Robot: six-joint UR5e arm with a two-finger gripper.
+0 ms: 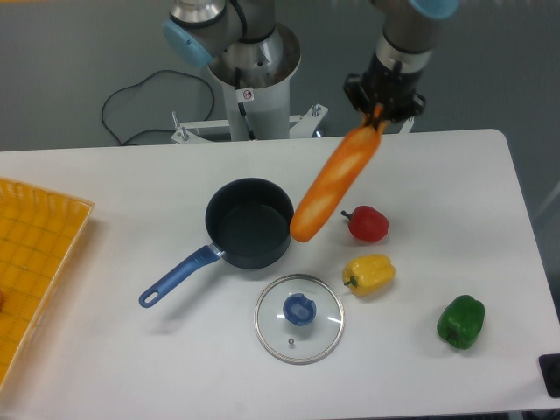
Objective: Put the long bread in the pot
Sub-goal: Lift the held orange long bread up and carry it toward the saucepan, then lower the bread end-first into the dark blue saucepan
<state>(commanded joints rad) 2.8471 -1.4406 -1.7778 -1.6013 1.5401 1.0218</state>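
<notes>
The long bread [337, 184] is a glossy orange loaf hanging slanted in the air, its upper end pinched in my gripper [378, 120], its lower end just right of the pot's rim. The pot [249, 223] is dark navy and round, with a blue handle [179, 277] pointing to the front left; it stands empty on the white table. My gripper is shut on the bread's top end, above and to the right of the pot.
A red pepper [366, 224], a yellow pepper [369, 274] and a green pepper [461, 321] lie right of the pot. A glass lid with a blue knob [299, 317] lies in front of it. A yellow tray [31, 262] is at the left edge.
</notes>
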